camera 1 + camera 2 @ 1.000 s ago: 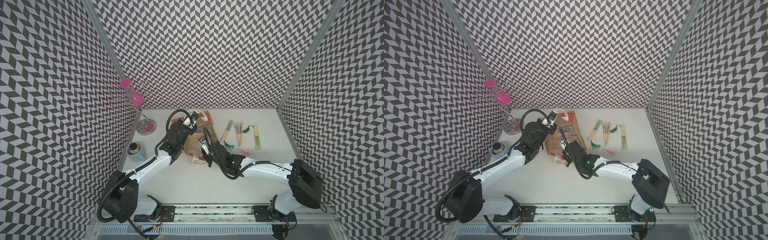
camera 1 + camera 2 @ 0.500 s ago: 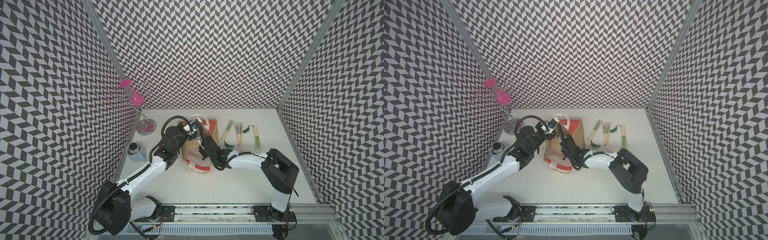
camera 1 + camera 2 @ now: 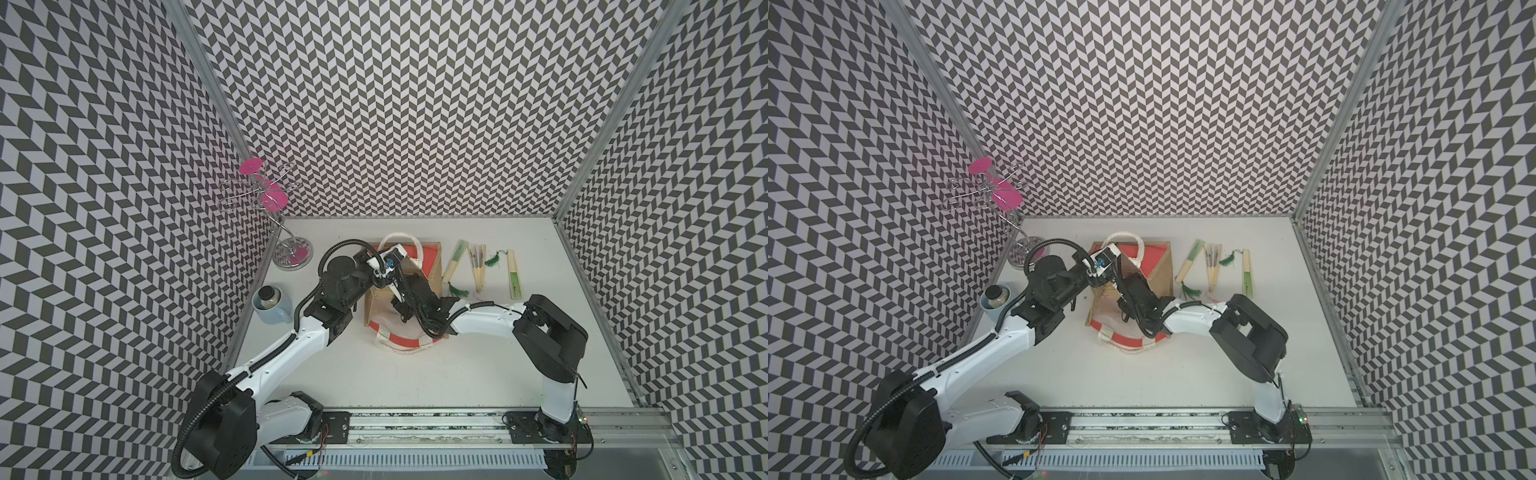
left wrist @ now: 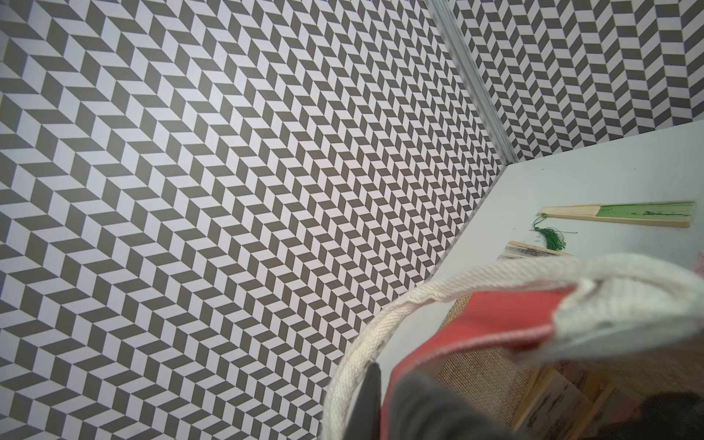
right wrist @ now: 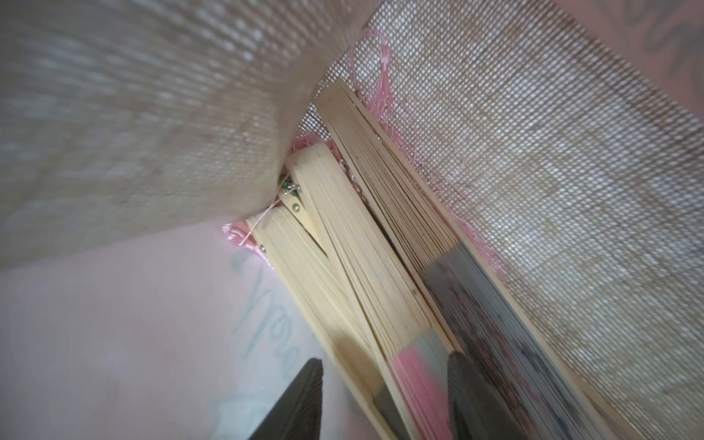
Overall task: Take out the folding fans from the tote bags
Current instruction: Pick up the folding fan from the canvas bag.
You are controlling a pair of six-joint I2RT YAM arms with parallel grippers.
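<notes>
Tan jute with red-orange panels makes up the one tote bag (image 3: 432, 270), which sits a little toward 12 o'clock from the middle of the table (image 3: 457, 374). Its mouth gapes and its two cream handles (image 3: 401, 242) lie at the 12 and 6 o'clock rims. By my count, four folding fans (image 3: 478, 268) lie closed on the table at the bag's 3 o'clock, side by side and clear of it. The nearest fan (image 3: 456, 259) lies along a 1-to-7 line, green paper toward 1 and a green tassel at the 7 end. A close pair in the middle runs nearly 12 to 6 with printed paper toward 12, and the outermost fan (image 3: 514, 276) runs 12 to 6 with green paper toward 6. The right wrist view shows at least three more fans inside the bag, packed parallel along a fold of the jute, rivet ends deep in and paper ends toward the mouth. The right gripper (image 5: 384, 360) is inside the bag, jaws parted, one finger on each side of the pink-paper fan (image 5: 415, 392); contact cannot be told. The left gripper (image 4: 392, 384) is clamped on the bag's red rim panel beside a handle. One wire stand (image 3: 293, 254) stands at the bag's 10 o'clock and one blue cup (image 3: 272, 309) at its 9 o'clock.
</notes>
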